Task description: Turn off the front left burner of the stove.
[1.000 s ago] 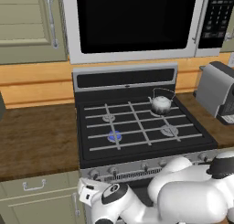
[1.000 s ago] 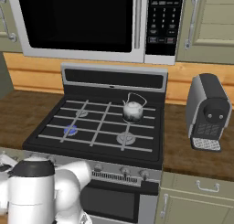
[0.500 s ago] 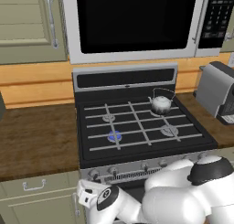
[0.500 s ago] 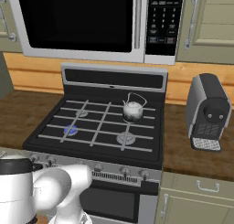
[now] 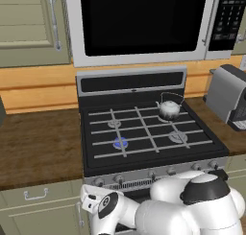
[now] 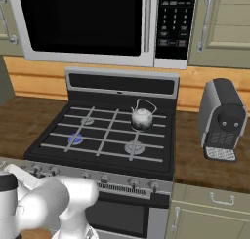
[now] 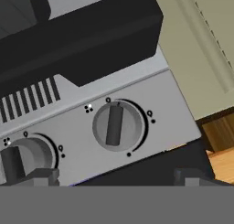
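The stove (image 5: 144, 158) (image 6: 163, 152) stands under a microwave. Its front left burner (image 5: 120, 142) (image 6: 75, 138) shows a blue centre between the grate bars. My arm is folded low before the stove front, below the row of knobs (image 5: 151, 174) (image 6: 105, 178). In the hand view, my gripper (image 7: 116, 177) is open, its two dark fingertips (image 7: 43, 175) far apart with nothing between them. It faces the silver control panel at close range. One round knob (image 7: 119, 125) sits centred above the gap, and a second knob (image 7: 20, 157) is at the left edge.
A silver kettle (image 5: 169, 109) (image 6: 142, 117) rests on the back right burner. A grey coffee machine (image 5: 229, 97) (image 6: 222, 118) stands on the right counter. The microwave (image 5: 139, 23) (image 6: 88, 23) hangs overhead. Cabinet fronts (image 7: 205, 49) flank the stove.
My arm has kept shifting low in front of the stove, its bulk moving down and sideways in both base views. The stove, kettle and blue burner centre look the same.
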